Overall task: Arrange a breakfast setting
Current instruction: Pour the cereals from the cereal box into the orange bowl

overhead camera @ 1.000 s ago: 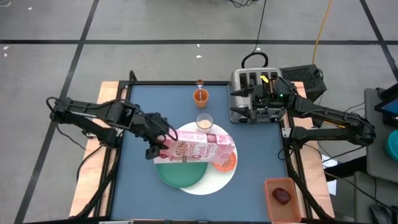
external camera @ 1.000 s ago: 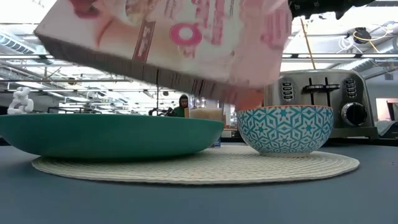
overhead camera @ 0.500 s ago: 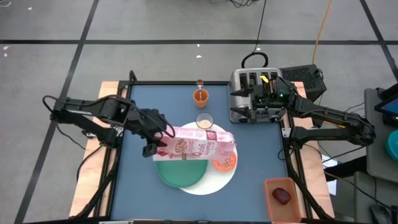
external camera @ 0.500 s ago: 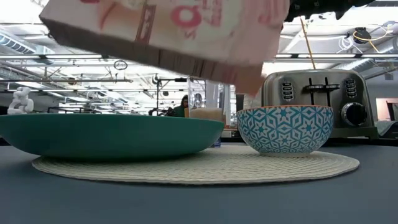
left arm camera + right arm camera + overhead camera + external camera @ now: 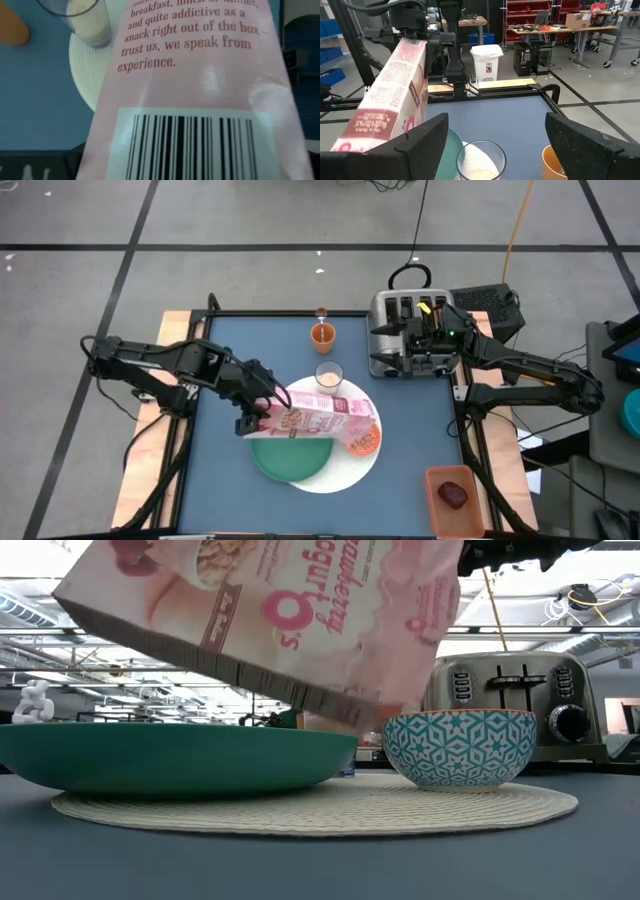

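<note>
My left gripper (image 5: 264, 412) is shut on the pink cereal box (image 5: 322, 416), which slants over the green plate (image 5: 292, 456). The box's lower end is above the small bowl (image 5: 363, 441), orange inside and blue-patterned outside (image 5: 458, 747). Plate and bowl rest on the white round woven mat (image 5: 345, 473). The glass of milk (image 5: 329, 374) and the orange cup (image 5: 322, 334) stand farther back. My right gripper (image 5: 420, 345) is open and empty over the toaster's near edge. The spoon is in the orange cup. My left gripper holds the box by its left end (image 5: 274, 418), the end with the barcode (image 5: 190, 145). It comes steeply down from the table's left. The box hides the fingers in the wrist view. The box is lifted clear and tilts down toward the bowl (image 5: 330, 690).
The silver four-slot toaster (image 5: 405, 330) stands at the back right. A tan bin (image 5: 455, 498) with a dark red thing sits on the table's near right corner. Bare blue table lies to the left of the green plate (image 5: 215, 480).
My left gripper first raised the cereal box and held it nearly level. It has now tipped the box again, so the end over the bowl hangs lower and closer to the bowl's rim. The right arm has kept still.
</note>
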Tool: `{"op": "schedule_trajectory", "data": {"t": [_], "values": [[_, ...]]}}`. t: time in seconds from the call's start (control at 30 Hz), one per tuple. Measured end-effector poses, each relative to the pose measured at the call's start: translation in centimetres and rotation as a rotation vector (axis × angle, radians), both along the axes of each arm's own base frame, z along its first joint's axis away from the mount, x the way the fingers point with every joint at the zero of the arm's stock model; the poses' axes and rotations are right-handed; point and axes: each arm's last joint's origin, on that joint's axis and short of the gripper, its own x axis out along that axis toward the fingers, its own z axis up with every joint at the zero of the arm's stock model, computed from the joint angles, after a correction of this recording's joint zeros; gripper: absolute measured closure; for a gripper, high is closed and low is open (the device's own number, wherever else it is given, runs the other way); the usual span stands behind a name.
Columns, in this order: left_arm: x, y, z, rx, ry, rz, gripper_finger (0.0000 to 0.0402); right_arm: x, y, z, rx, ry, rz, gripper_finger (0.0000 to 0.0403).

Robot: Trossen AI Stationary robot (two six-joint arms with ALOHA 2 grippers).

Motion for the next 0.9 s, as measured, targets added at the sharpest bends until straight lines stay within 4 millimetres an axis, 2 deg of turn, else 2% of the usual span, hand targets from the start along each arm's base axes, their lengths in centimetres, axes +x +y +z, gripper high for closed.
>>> {"op": "schedule_trajectory", "data": {"t": [0.27, 0.9], "values": [[-0.7, 0.1, 0.8, -0.009, -0.050, 0.000, 0.0167, 0.0, 0.0, 0.0, 0.001, 0.000, -0.001, 0.0078], [-1.2, 0.1, 1.2, -0.016, -0.063, 0.015, 0.0167, 0.0, 0.0, 0.0, 0.001, 0.000, -0.001, 0.0078]]}}
